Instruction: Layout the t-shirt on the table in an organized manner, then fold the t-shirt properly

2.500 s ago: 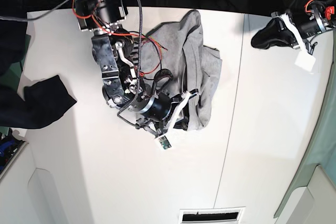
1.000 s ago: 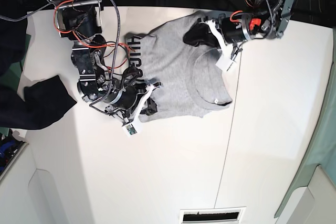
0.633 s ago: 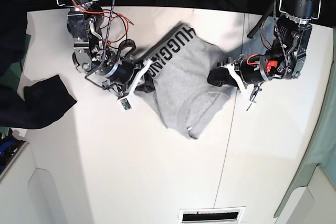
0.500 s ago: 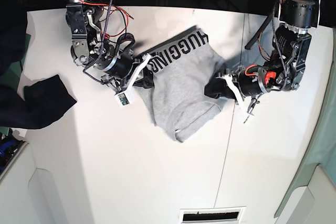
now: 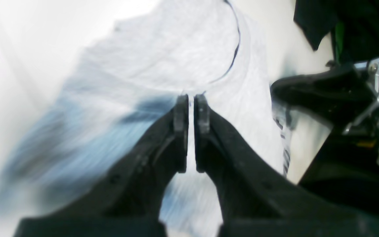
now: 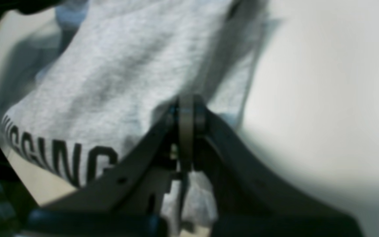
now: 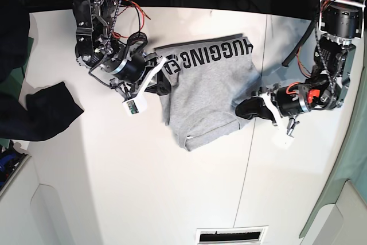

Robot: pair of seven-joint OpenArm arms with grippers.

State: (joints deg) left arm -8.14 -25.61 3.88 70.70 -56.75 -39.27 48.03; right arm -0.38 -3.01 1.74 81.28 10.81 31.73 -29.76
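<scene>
The left gripper [image 5: 191, 98] has its jaws almost together, just a thin slit between them, pinching the grey fabric of the t-shirt [image 5: 163, 62] right below the dark curve of the neckline; that view is pretty motion-blurred so the exact bit of cloth in the pinch is hard to make out. In the base view this gripper [image 7: 248, 109] sits at the right edge of the shirt [image 7: 209, 93], about level with its middle, and its arm runs off to the right and up toward the far right corner. The right gripper [image 6: 187, 113] is fully closed, with shirt fabric bunched around and under the tips, so it looks clamped on the cloth, with the black lettering [image 6: 61, 158] just to its left. From above, that gripper [image 7: 162, 81] grabs the shirt's left edge near the start of the lettering [image 7: 213, 54], with its arm and red wires going up to the far left. The shirt is stretched between the two grippers over the middle of the white table [image 7: 143, 187], lettering along its far edge, the near part drooping to a rumpled point toward the front. Can't tell how much of it is lifted versus lying flat. A dark cloth [image 7: 40, 113] lies well apart on the table's left edge, and a thin seam [image 7: 252, 159] runs near-to-far just right of the shirt.
</scene>
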